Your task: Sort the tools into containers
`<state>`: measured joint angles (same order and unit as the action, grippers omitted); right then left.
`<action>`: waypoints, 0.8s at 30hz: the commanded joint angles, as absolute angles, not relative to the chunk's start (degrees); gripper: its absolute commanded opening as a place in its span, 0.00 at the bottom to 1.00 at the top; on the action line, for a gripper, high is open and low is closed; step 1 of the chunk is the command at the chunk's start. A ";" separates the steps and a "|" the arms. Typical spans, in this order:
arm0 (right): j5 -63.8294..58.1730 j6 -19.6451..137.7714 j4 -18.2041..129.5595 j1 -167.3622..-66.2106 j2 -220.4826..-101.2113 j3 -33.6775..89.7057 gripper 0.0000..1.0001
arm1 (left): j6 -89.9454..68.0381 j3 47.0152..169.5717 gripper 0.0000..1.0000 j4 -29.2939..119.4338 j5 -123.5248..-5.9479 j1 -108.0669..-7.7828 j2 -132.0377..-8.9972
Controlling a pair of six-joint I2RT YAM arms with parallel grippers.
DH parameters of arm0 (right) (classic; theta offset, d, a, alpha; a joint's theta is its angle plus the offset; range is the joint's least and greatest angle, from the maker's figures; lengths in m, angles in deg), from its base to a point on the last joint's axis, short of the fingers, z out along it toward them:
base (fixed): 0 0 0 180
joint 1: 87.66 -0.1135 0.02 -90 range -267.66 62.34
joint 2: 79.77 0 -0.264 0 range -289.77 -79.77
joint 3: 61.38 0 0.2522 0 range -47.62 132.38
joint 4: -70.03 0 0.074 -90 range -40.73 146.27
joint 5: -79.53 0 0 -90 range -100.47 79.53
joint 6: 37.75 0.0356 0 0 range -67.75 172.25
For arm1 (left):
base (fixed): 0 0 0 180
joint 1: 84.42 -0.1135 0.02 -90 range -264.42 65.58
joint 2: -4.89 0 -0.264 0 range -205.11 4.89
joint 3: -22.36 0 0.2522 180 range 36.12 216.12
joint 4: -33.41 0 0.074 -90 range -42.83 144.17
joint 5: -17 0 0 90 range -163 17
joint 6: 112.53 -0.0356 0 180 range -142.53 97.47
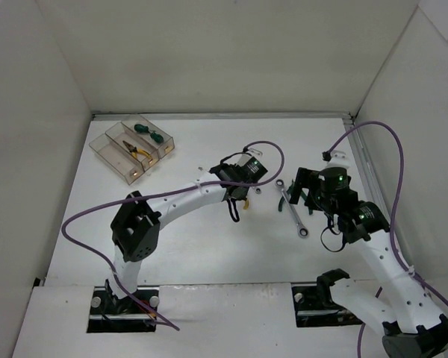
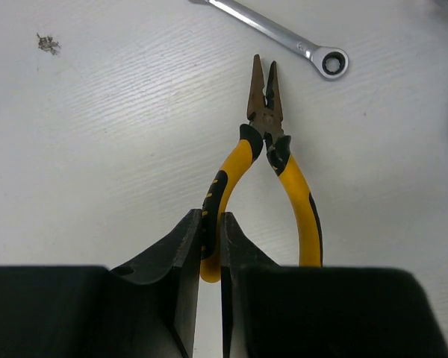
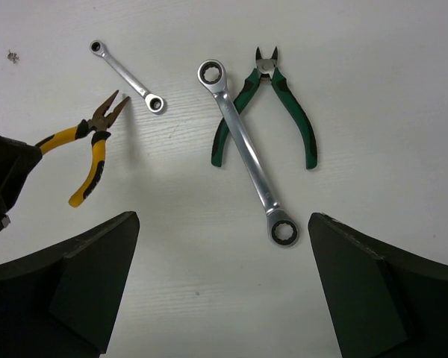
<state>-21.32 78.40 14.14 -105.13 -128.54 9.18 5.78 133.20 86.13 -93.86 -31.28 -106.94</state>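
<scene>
Sorting's partway, I'd say. The row of containers (image 1: pixel 104 151) sits far left on the desk (image 1: pixel 194 149). Far bin has green-handled tools (image 1: pixel 151 133), prob. two. Middle bin has a binned pair of pliers (image 1: pixel 137 152) w/ yellow grips. Near bin looks empty, though there's a small glint at its end I can't make out.

Four tools not yet binned, all mid-desk. Left end effector (image 2: pixel 210 218) is clamped on one handle of the yellow pliers (image 2: pixel 265 123), other handle free; can't tell if they're off the desk. Right end effector (image 3: pixel 222 220) is spread wide, holding nothing, over the big wrench (image 3: pixel 248 153), which lies across the green cutters (image 3: pixel 293 112). Small wrench (image 3: pixel 127 77) lies between the yellow pliers and the big wrench, touching neither.

So approx. three in, four to go. No wrench binned yet; near bin's prob. theirs.
</scene>
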 commanded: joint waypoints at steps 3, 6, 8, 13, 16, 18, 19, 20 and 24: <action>-23.21 78.62 17.25 -104.62 -128.81 10.57 0.97 | 4.71 133.34 0.00 86.81 -95.50 -30.55 -102.96; -23.30 78.70 17.34 -104.62 -128.81 10.21 0.97 | 4.89 129.65 0.00 85.76 -94.80 -30.55 -101.37; -23.21 78.53 17.51 -104.62 -128.98 10.13 0.97 | 4.80 126.93 0.00 84.27 -93.13 -30.55 -101.37; -23.21 78.00 17.69 -104.18 -129.25 10.56 0.97 | 3.57 120.16 0.00 76.80 -86.29 -30.55 -101.37; -23.13 77.82 17.69 -104.18 -129.42 10.48 0.97 | 3.66 117.34 0.00 74.16 -83.90 -30.55 -102.25; -22.86 77.82 17.78 -104.01 -129.60 10.30 0.97 | 3.66 116.20 0.00 72.76 -82.76 -30.55 -103.30; -22.69 77.82 17.69 -104.18 -129.51 10.30 0.97 | 3.66 116.02 0.00 72.23 -82.67 -30.55 -103.65; -22.60 77.82 17.78 -104.01 -129.51 10.13 0.97 | 3.66 115.93 0.02 71.96 -82.23 -30.55 -103.92; -22.69 77.74 17.69 -104.01 -129.34 10.21 0.97 | 3.57 116.02 0.22 70.64 -79.86 -31.78 -105.06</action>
<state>-21.34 77.92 14.21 -104.39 -129.00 9.18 4.03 114.95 74.55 -81.99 -30.73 -105.81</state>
